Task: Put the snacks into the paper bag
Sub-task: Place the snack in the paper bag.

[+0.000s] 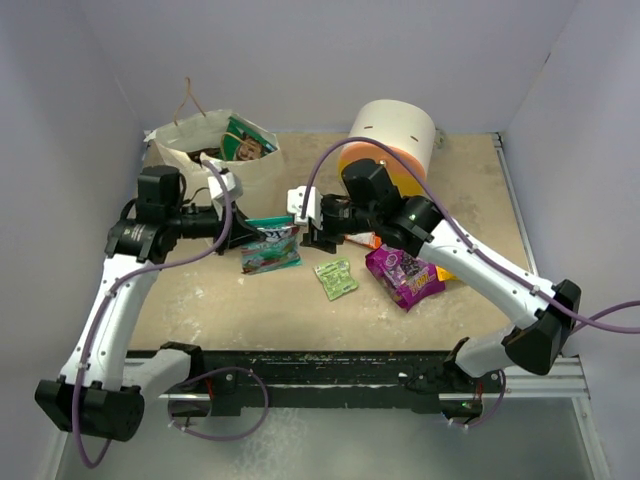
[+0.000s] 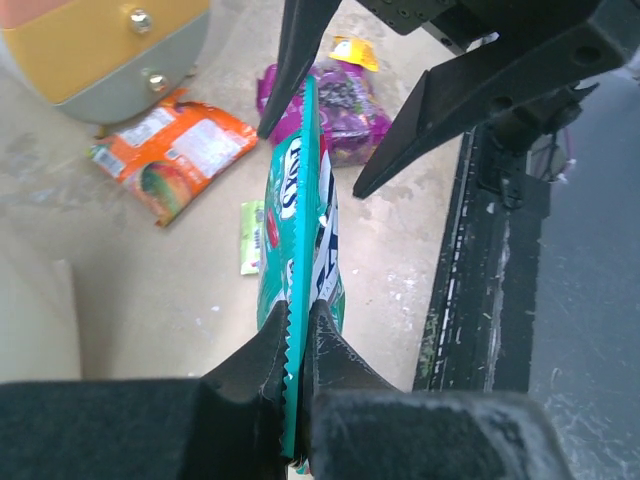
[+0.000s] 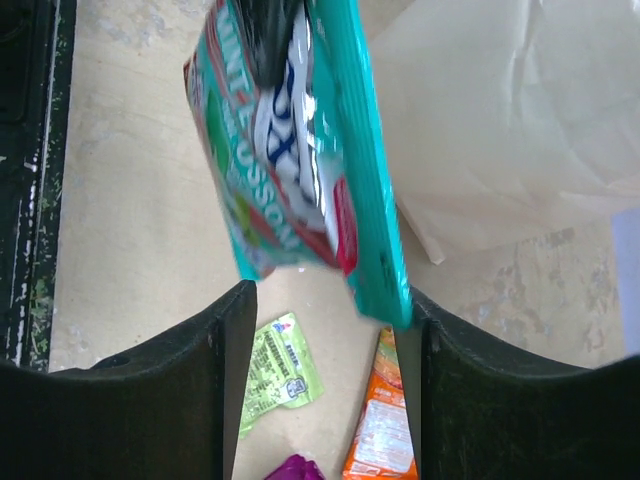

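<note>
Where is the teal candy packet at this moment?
In the top view, the glossy teal candy packet is left of centre, pinched in the left gripper, in front of the cream paper bag.

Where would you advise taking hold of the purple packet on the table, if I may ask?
Probably from above, pinching the near end seam of the purple packet: it lies flat, and that thin edge is clear of neighbours.

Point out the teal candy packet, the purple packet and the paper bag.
teal candy packet (image 1: 272,252), top view, printed front face.
purple packet (image 1: 405,276), top view, middle of face.
paper bag (image 1: 258,175), top view, near wall.
</note>
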`<state>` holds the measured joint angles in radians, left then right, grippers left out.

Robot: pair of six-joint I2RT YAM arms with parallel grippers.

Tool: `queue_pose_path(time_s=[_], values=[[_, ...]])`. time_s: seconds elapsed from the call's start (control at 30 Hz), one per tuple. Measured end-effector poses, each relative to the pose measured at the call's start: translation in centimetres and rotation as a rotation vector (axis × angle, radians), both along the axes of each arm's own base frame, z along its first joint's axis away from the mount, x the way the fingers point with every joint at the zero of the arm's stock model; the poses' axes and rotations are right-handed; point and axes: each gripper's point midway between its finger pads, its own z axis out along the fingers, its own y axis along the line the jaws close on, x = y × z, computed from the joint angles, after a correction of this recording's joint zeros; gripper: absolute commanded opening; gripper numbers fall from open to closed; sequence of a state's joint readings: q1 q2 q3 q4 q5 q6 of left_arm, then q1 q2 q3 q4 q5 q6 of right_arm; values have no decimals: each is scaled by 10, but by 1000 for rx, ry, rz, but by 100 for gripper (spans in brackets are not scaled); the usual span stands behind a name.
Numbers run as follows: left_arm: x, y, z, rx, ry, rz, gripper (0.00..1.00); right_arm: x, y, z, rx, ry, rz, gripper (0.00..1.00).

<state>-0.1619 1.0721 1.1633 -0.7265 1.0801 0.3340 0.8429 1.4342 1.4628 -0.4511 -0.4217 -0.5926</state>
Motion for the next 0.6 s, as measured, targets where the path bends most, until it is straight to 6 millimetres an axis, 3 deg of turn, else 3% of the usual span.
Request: queue_pose_path(time_s=[0.2,0.33,0.57,0.6], values=[[-4,30,15,70,-85,132,0,4,-13,-5,6,26,-31,62],[-2,51,40,152,-153,228,0,4,-30,-13,2,30,-61,61],[4,104,90,254,-286,514,0,19,-87,-43,-10,74,-195,61],[9,119,98,264,-290,592,0,20,-97,-51,-18,87,-223,61]])
